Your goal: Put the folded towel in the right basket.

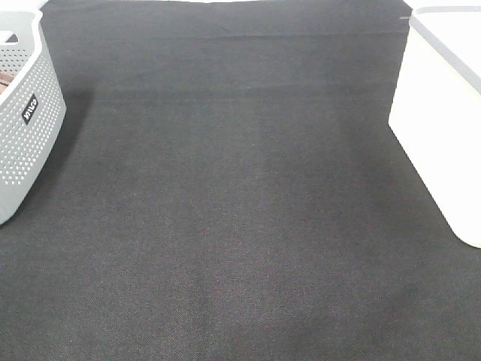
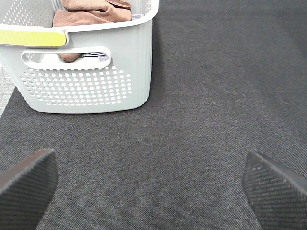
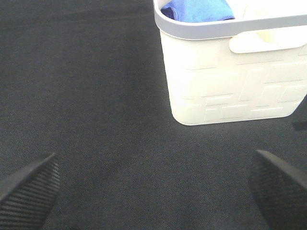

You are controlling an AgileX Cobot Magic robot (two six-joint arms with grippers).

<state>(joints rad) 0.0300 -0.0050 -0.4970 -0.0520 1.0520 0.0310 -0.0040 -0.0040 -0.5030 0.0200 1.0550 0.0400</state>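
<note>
Already the folded towel (image 3: 197, 9) lies inside the right basket (image 3: 230, 86), its blue cloth showing just under the grey rim in the right wrist view. That cream-white basket stands on the dark mat (image 1: 233, 210) at the right edge of the high view (image 1: 443, 128), where nothing of its inside can be seen. Across the mat, well apart from it, a grey perforated basket (image 1: 22, 128) with a small black label sits at the left edge; the left wrist view shows brown cloth (image 2: 91, 12) piled in it. The left gripper (image 2: 151, 189) hangs above bare mat with its jaws spread wide and nothing between them. The right gripper (image 3: 153, 191) is likewise wide open and empty, near the cream-white basket.
</note>
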